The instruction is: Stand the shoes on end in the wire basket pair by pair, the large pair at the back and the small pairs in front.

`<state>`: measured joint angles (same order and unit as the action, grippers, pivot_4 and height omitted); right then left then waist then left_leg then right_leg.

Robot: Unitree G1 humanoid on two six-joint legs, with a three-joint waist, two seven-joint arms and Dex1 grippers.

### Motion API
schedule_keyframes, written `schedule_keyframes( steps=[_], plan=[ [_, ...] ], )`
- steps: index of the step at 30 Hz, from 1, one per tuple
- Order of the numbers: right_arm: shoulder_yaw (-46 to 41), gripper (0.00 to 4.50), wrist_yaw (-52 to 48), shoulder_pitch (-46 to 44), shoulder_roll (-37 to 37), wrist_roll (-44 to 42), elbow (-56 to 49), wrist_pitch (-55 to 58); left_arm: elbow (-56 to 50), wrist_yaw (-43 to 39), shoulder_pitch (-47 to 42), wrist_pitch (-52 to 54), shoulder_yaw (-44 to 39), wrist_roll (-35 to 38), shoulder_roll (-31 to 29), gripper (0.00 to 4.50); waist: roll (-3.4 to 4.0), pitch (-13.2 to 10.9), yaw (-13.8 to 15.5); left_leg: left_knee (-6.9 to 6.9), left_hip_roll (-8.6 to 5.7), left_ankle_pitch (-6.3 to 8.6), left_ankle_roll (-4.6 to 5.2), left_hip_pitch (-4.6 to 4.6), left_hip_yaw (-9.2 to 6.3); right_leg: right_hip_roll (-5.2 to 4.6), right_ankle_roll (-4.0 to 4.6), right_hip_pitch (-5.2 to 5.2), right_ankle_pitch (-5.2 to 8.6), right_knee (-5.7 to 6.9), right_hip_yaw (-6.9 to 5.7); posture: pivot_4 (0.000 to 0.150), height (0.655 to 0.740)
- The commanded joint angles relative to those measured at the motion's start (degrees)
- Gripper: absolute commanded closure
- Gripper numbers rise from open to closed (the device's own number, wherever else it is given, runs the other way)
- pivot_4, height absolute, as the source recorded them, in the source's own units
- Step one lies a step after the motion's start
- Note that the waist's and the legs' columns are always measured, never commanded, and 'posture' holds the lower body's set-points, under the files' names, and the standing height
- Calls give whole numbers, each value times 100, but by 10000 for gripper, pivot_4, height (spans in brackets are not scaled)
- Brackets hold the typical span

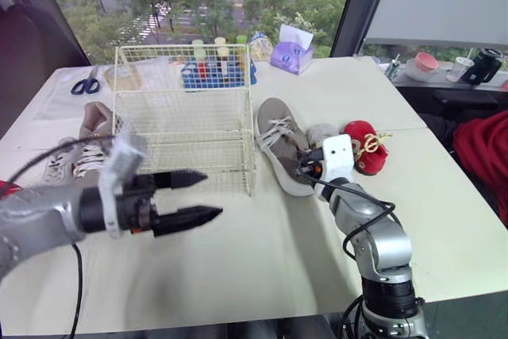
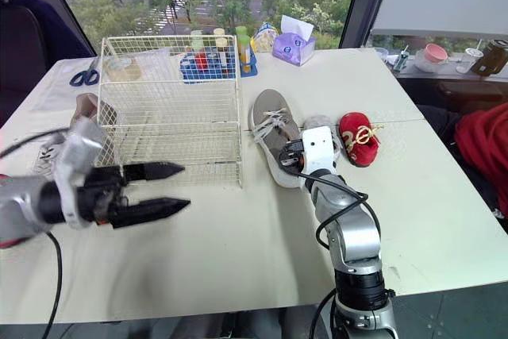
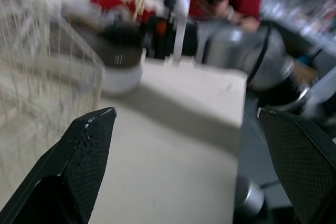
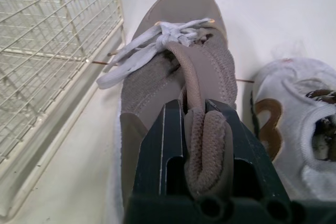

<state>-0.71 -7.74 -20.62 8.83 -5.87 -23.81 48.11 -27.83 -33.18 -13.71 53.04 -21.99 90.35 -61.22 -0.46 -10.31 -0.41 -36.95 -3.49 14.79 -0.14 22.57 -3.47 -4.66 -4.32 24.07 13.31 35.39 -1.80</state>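
Observation:
A cream wire basket (image 1: 182,109) stands mid-table with nothing in it. Lying flat just right of it is a large taupe laced shoe (image 1: 278,136). My right gripper (image 4: 194,109) is shut on that shoe's padded heel collar, both fingers outside the shoe, squeezing the collar's two sides together. A small white shoe (image 4: 294,129) and a small red shoe (image 1: 365,144) lie right of the taupe shoe. More shoes (image 1: 83,136) lie left of the basket, partly hidden behind my left arm. My left gripper (image 1: 202,194) hovers open in front of the basket, holding nothing.
Behind the basket are a blue tray of bottles (image 1: 210,69), a purple tissue box (image 1: 292,49) and blue scissors (image 1: 83,85). A person in red (image 1: 484,148) sits off the table's right side. A table seam runs across under the shoes.

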Motion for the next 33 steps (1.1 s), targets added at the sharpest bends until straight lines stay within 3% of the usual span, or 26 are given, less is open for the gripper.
schedule_keyframes(
  steps=[1, 3, 8, 12, 14, 21, 25, 33],
  plan=[
    [-515, 43529, -102, -1088, 568, -4, -1006, -434, 1231, 183, -882, -63, -222, 576, 51, 0, 11, -32, -8, -3, -1, -1, 1, 5, 2, 2, -5, -3, -3, 4, 0, 1500, 7400],
    [-704, 43529, -207, -1507, 888, -101, -1241, -420, 1770, 74, -1343, -24, -198, 537, 152, 0, 11, -39, -26, -5, -3, -6, -2, 43, 7, 13, -22, 26, -20, 14, 0, 1500, 7400],
    [-1025, 43529, -745, -1965, 1810, -292, -1842, -465, 3099, -426, -2577, -226, 203, -687, 460, 0, -14, -24, -28, 8, -1, -2, 3, 53, 5, 21, -29, 40, -21, 23, 1, 1500, 7400],
    [-765, 43529, -1774, -1948, 2992, -82, -1768, -1764, 4262, -1218, -3825, -390, 635, -1690, 681, 0, -31, -37, -27, -4, -11, 7, 18, 64, 18, 16, -41, 37, -29, 3, 3, 1500, 7400],
    [-782, 43529, -2090, -2019, 3316, -27, -1426, -2554, 4999, -2056, -4568, -678, 1080, -2456, 759, 0, -36, -38, -28, -16, -13, 11, 24, 68, 24, 15, -50, 32, -34, -8, 4, 1500, 7400],
    [-750, 43529, -2224, -2267, 3582, 208, -1031, -3589, 7236, -3731, -6136, -1628, 1561, -4185, 1186, 0, -41, -40, -25, -24, -13, 10, 26, 71, 33, 12, -62, 32, -41, -8, 9, 1500, 7400],
    [-663, 43529, -2450, -2095, 3685, 318, -1000, -4173, 7939, -4420, -6933, -1671, 1593, -4669, 1528, 0, -64, -53, -22, -27, -13, 11, 27, 81, 30, 12, -63, 40, -42, -5, 7, 1500, 7400],
    [-433, 43529, -2682, -2137, 3681, 582, -780, -4909, 8658, -5269, -7668, -1727, 1584, -5418, 2006, 0, -67, -55, -33, -30, -18, 16, 35, 82, 34, 3, -69, 41, -45, -10, 9, 1500, 7400]
  ],
)
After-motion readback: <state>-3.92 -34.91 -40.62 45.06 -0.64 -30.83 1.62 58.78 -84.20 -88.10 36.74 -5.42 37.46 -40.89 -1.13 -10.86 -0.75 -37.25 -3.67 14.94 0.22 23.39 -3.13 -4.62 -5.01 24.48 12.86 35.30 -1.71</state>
